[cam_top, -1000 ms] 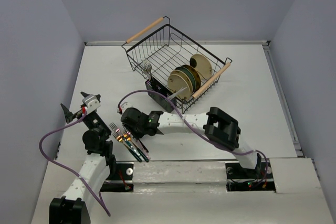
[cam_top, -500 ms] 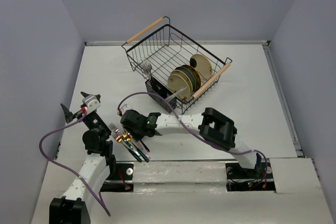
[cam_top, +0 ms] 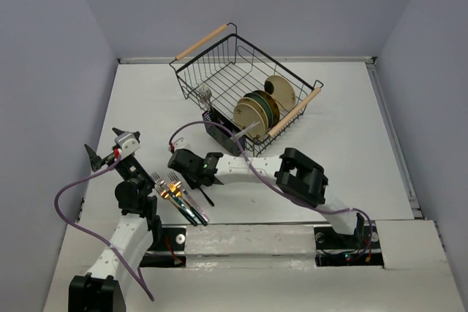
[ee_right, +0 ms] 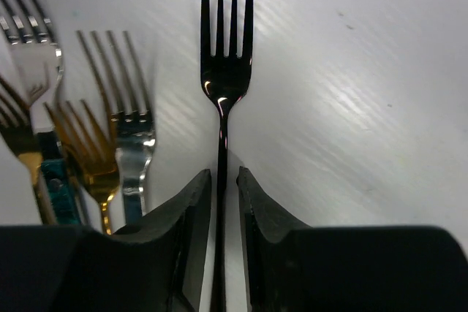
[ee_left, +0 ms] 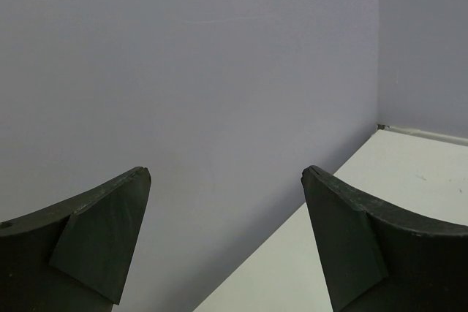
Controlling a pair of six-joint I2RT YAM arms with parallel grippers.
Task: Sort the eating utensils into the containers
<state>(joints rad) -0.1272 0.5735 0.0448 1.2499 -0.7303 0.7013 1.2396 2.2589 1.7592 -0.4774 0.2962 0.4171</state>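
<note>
my right gripper (ee_right: 223, 180) is closing on the slim handle of a dark fork (ee_right: 225, 71), jaws nearly together w/ the stem between them, not yet pinched, tines pointing to 12 o'clock in the wrist view. the fork is glossy black metal, thin and smooth, so it can prob. slip or swivel; i'd make the squeeze firm and lift straight up before any turn. can't tell if it's off the table (cam_top: 351, 122) yet. at 9 o'clock of it, near but apart, lie the other forks: a gold-headed fork (ee_right: 88, 151) overlapping a silver fork (ee_right: 130, 107), plus another silver one (ee_right: 33, 49) at the edge, all polished and reflective. in the top view that pile of forks (cam_top: 175, 193) sits at approx. 7 o'clock of my right gripper (cam_top: 189, 162). the target, a small black slotted caddy (cam_top: 219, 131), is at 1 o'clock from me, at the near corner of the wire basket (cam_top: 191, 82), w/ one fork (cam_top: 205, 96) standing in it already. best to tip handle-down and drop it in a slot w/o snagging the wires. my left gripper (ee_left: 227, 173) is spread wide, holding nothing, facing the wall.
</note>
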